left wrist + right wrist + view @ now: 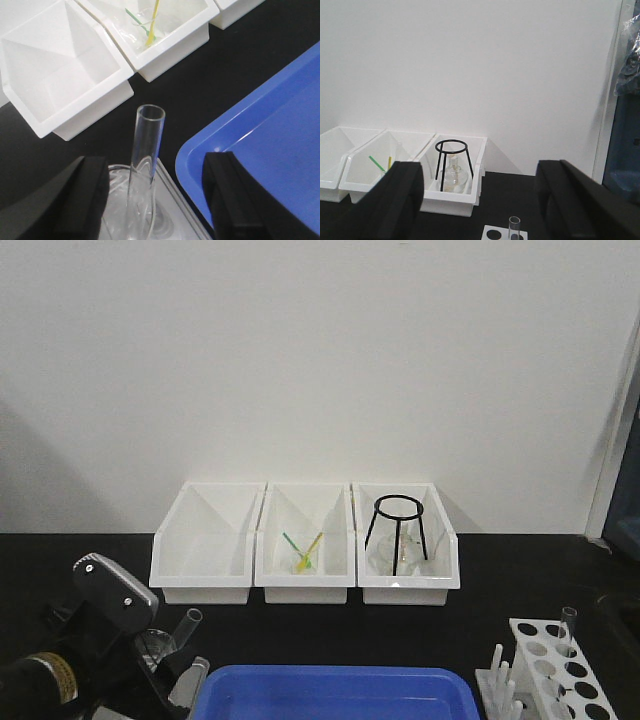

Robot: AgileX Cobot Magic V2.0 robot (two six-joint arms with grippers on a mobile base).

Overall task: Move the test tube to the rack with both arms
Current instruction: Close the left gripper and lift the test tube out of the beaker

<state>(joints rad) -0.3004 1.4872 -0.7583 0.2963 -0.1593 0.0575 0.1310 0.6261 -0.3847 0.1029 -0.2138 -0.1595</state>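
Test tube [145,150] front and centre in the left wrist view: it stands nearly upright, open rimmed mouth on top, its lower part down inside a clear glass vessel [117,180]. The left gripper [155,165] brackets it, jaws spread wide, one black finger on either side and neither touching the glass. Nothing is gripped here.

Just right of the vessel sits the blue tray [260,125], its rounded corner close to the tube's foot, all of it on the black bench [200,70].

From the front camera, the left arm [100,610] sits low at the near left, black plate up and a yellow band on its body, with the tube poking up beside it.

Far across at the near right is the rack [560,670], white, round holes on top, pegs along its left side. A second tube [568,625] stands upright in one of its far holes.

The right gripper [480,172] is on the near side of that rack, jaws wide apart with nothing between them but the view ahead.

Along the wall behind, three white bins in a row: the left bin [205,585], the middle bin [300,590] with green and yellow sticks [303,550] crossed inside, and the right bin [410,585] holding a black tripod stand [398,530] with a clear flask [451,176] under its ring.
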